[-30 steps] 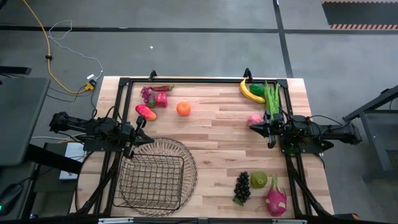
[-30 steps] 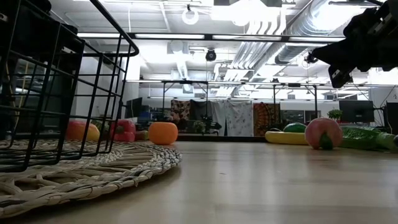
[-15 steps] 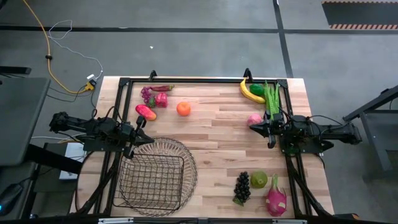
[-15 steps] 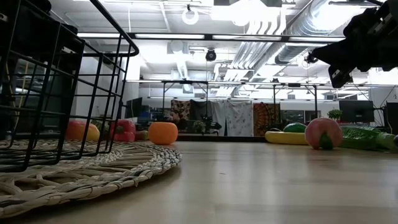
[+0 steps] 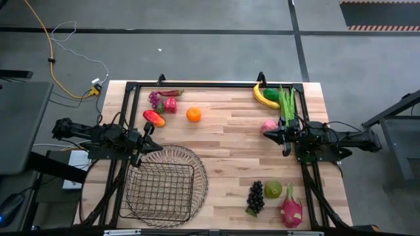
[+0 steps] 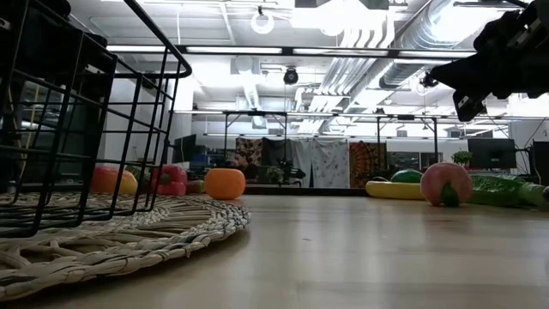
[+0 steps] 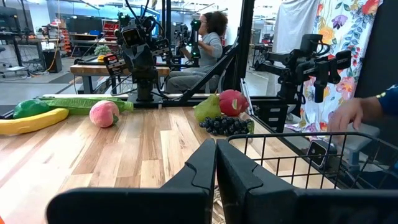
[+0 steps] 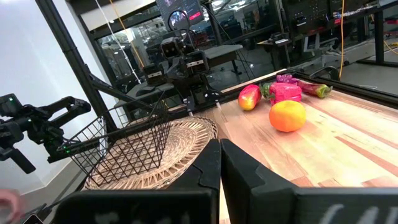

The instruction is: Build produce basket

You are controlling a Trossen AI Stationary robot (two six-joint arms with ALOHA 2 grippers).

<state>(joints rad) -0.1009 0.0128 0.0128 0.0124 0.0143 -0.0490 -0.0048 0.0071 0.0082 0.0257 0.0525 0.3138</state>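
High view: basket point(image 5: 164, 190) sits empty at the desk's near-left corner, produce scattered around. Left claw point(image 5: 159, 148) and right claw point(image 5: 267, 134) both pressed together, holding nothing — spread fingers fully before descending on the peach point(image 5: 268, 125).

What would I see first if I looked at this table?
First the big wire basket on a woven mat at the near left of the wooden table, with nothing in it. Then the bright toy fruit around it: an orange at the far left, a yellow banana at the far right, a pink dragon fruit at the near right. The left gripper and right gripper wait shut at the sides.
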